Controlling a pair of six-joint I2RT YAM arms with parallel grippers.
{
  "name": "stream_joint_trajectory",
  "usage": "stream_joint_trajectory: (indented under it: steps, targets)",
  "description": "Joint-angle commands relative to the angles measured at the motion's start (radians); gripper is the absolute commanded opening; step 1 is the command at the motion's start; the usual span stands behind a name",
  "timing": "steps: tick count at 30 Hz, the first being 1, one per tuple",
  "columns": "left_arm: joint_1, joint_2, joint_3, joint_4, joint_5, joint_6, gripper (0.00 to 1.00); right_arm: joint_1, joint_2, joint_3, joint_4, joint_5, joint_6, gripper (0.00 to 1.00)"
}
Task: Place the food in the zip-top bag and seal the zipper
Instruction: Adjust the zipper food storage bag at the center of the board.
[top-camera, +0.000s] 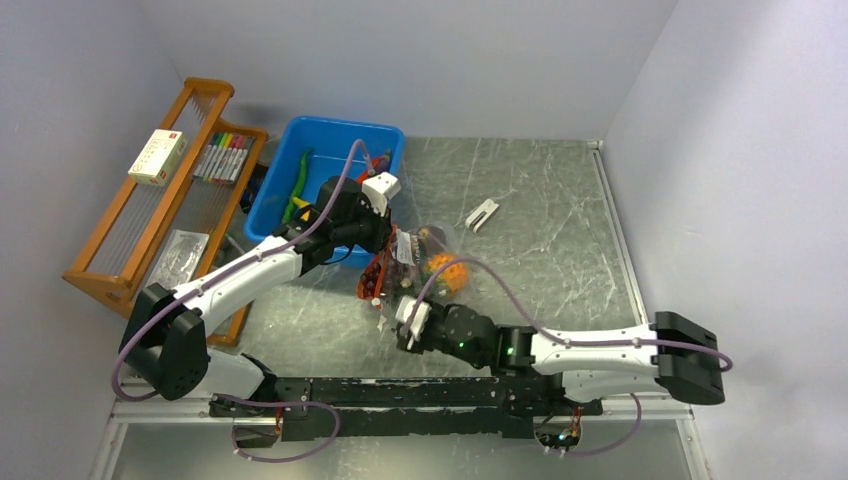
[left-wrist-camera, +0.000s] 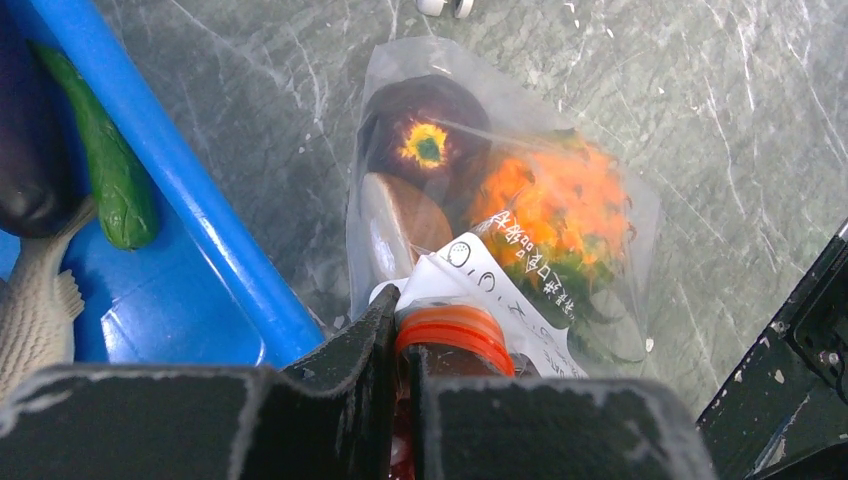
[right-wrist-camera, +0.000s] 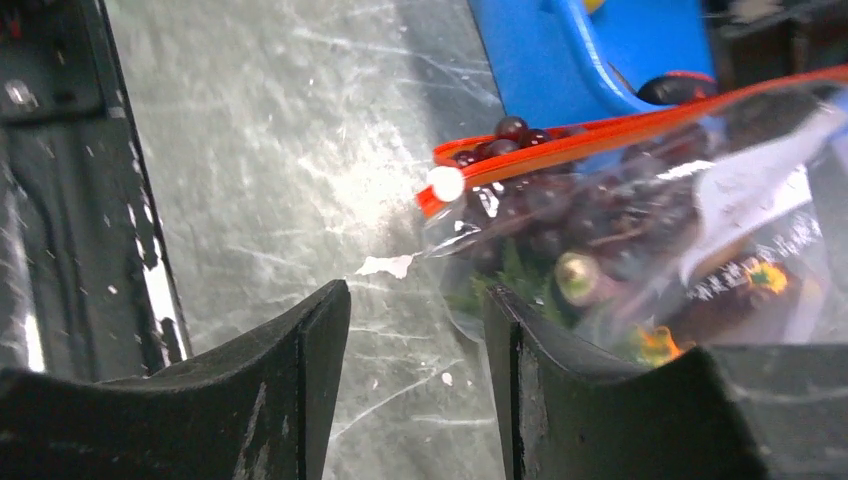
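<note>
Top external view: the zip-top bag (top-camera: 432, 252), with food inside, lies on the table (top-camera: 540, 220) just beside the blue bin (top-camera: 345, 124), between the two arms. The left gripper (top-camera: 392, 236) is at its mouth. The right gripper (top-camera: 395, 322) is near its nearer end.

Left wrist view: the left gripper (left-wrist-camera: 400, 325) is pressed together, pinching the red zipper (left-wrist-camera: 455, 335). Beyond it the bag (left-wrist-camera: 400, 75) holds an orange pineapple (left-wrist-camera: 560, 195) and a dark round piece (left-wrist-camera: 425, 140).

Right wrist view: the right gripper (right-wrist-camera: 415, 320) stands spread and holds nothing, with the bag's corner just ahead. The white tab (right-wrist-camera: 445, 183) sits at the strip's end, and dark grapes (right-wrist-camera: 560, 215) crowd against it. Whether the mouth is sealed cannot be told.

Assessment: the film looks thin, floppy and slick. The contents are light but loose and likely to shift. The strip is the only stiff part, so the hold should be there, beside the tab, never on the film.
</note>
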Motion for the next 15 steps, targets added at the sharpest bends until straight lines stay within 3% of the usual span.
stream_joint_trajectory:
  steps: [1,7,15]
  targets:
    - [0.014,-0.014,0.028,0.015,0.037,-0.021,0.07,0.06,0.099,-0.051,0.325,0.121,-0.269,0.53]
    - [0.02,-0.015,0.019,0.024,0.052,-0.039,0.07,0.062,0.261,-0.073,0.546,0.151,-0.429,0.55]
    - [0.024,-0.007,0.018,0.023,0.056,-0.052,0.07,0.051,0.368,-0.042,0.582,0.048,-0.516,0.57]
